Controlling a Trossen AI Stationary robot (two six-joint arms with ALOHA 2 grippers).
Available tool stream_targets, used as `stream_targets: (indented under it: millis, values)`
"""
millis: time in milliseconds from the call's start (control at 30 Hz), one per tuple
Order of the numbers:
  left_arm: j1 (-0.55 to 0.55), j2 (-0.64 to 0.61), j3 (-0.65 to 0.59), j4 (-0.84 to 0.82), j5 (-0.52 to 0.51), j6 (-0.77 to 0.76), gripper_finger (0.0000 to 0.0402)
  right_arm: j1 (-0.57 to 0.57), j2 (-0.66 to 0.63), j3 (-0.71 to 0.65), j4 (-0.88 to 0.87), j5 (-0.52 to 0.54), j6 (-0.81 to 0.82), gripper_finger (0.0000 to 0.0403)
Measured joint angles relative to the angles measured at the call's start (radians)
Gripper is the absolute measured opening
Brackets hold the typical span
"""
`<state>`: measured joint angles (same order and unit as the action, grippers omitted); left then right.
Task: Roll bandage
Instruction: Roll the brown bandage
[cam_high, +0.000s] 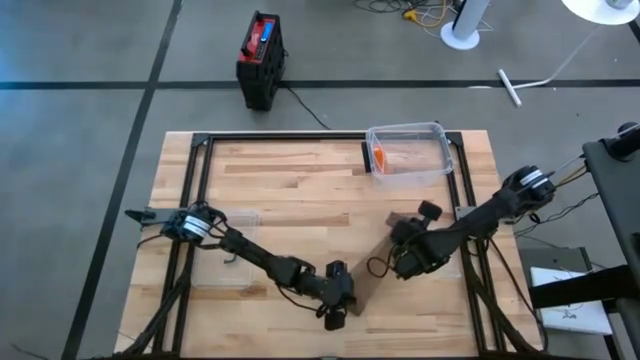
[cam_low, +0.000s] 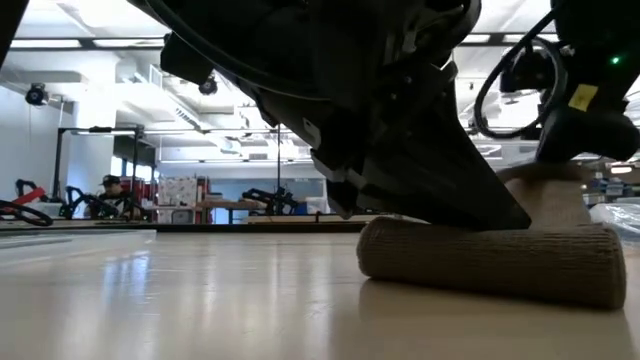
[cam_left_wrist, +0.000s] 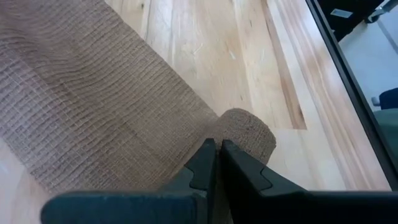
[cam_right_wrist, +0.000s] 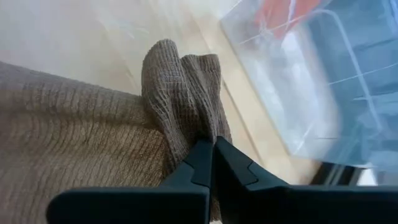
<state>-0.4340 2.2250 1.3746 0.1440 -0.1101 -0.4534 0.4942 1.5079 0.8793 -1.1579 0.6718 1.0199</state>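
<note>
The left gripper (cam_left_wrist: 217, 163) is clenched on the rolled end of the brown bandage (cam_left_wrist: 93, 106) near the front edge of the wooden table (cam_high: 290, 185); its fingers meet on the fabric where the roll begins; the right gripper (cam_right_wrist: 212, 163) is likewise clenched, pinching a bunched fold at the bandage's other end, farther back and to the right; the strip rises off the wood from the roll to the right gripper; a clear plastic bin (cam_high: 410, 152) with something orange inside sits at the table's far edge.
</note>
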Motion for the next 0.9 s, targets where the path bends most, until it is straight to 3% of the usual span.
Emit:
stream_targets:
  millis: [200,267,367,433,767,900]
  values:
    - [-0.008,-0.001,-0.001,-0.001,0.007,0.002,0.0021,0.006,-0.065,-0.048,0.059,-0.019,-0.004,0.0]
    - [-0.01,-0.007,-0.002,-0.003,0.022,0.009,0.0021,0.019,-0.079,-0.064,0.201,-0.055,-0.043,0.0]
    - [-0.011,-0.022,-0.003,-0.004,0.021,0.026,0.0021,0.058,-0.087,-0.095,0.556,-0.144,-0.182,0.0]
    - [-0.01,-0.031,-0.003,-0.007,0.015,0.042,0.0021,0.068,-0.074,-0.106,0.681,-0.189,-0.232,0.0]
    - [-0.006,-0.048,-0.001,-0.02,0.008,0.063,0.0022,0.063,-0.02,-0.111,0.633,-0.18,-0.218,0.0]
    - [-0.003,-0.089,0.011,-0.05,0.062,0.045,0.0028,0.055,-0.017,-0.111,0.568,-0.171,-0.193,0.0]
